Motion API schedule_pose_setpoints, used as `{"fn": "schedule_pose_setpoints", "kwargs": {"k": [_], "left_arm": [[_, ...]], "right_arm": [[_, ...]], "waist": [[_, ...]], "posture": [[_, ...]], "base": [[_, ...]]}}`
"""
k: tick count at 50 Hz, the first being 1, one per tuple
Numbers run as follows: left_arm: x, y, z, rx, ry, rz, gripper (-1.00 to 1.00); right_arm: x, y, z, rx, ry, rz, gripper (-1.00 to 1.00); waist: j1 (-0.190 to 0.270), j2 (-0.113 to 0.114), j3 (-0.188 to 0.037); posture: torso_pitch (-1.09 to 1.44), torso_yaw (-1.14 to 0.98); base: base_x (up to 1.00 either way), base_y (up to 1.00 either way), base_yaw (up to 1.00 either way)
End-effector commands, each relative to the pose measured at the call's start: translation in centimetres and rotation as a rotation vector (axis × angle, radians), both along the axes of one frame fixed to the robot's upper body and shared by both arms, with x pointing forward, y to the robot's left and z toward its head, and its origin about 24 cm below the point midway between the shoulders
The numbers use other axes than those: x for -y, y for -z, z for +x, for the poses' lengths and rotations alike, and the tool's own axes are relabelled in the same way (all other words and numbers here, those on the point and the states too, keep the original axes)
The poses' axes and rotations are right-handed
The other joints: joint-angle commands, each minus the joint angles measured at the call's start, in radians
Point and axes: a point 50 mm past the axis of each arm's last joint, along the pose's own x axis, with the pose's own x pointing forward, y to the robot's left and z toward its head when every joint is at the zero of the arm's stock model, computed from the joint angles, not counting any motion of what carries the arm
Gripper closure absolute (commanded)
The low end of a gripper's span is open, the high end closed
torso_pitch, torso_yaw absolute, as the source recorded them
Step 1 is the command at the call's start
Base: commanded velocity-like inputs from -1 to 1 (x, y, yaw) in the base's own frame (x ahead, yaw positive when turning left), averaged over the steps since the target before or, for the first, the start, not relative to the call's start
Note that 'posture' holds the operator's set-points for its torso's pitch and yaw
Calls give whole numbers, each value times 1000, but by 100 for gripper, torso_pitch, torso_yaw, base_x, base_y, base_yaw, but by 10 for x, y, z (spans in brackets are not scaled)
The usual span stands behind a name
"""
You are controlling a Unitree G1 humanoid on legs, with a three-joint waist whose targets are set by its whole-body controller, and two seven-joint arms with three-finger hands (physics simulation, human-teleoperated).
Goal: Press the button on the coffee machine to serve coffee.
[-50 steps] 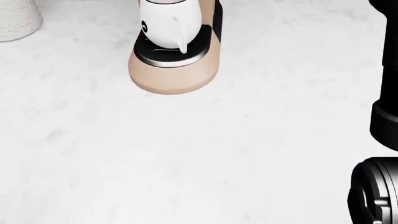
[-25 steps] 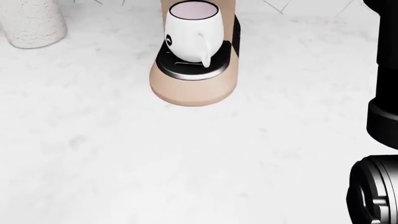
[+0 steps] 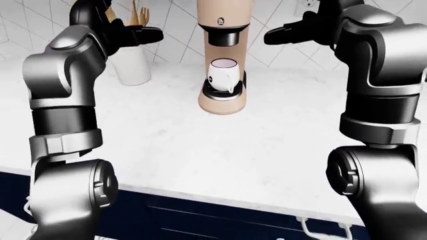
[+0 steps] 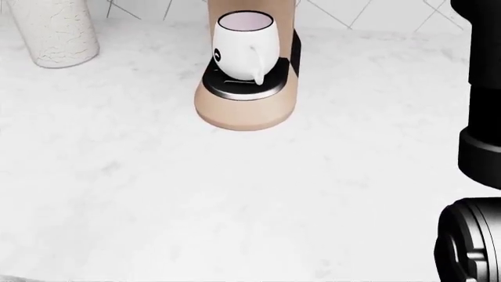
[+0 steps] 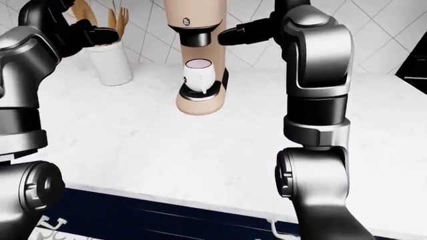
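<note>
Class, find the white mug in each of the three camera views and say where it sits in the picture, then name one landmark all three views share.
Left-eye view: white mug, upper centre, on the coffee machine's drip tray.
Head view: top centre, cup mouth near the top edge, handle pointing toward the bottom of the picture.
Right-eye view: upper left of centre, under the machine's dark spout.
Shared landmark: the white utensil holder, left of the machine in every view.

The coffee machine (image 3: 224,55) is cut off by the top edge in all three views. In the head view, only the lower part of the utensil holder (image 4: 54,32) is shown. The right hand (image 5: 244,31) is empty.
</note>
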Motion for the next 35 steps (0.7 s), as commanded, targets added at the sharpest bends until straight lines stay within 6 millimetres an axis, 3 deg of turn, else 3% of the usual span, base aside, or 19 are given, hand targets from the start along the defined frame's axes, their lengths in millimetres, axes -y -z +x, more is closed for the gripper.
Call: {"fn": "schedule_pose_setpoints", "kwargs": {"k": [1,35], "left_arm": [[1,-20,-5,95,8,6,-100],[18,-10,11,74,51,5,-100]], "right_arm": [[-2,-21,-7,97,-7,-7,-100],[1,-20,-6,95,0,0,-100]], "waist": [[0,1,-29],[16,-6,-236]], "posture": [[-22,0],[-47,0]], "base": [[0,0,0],[0,0,0]]}}
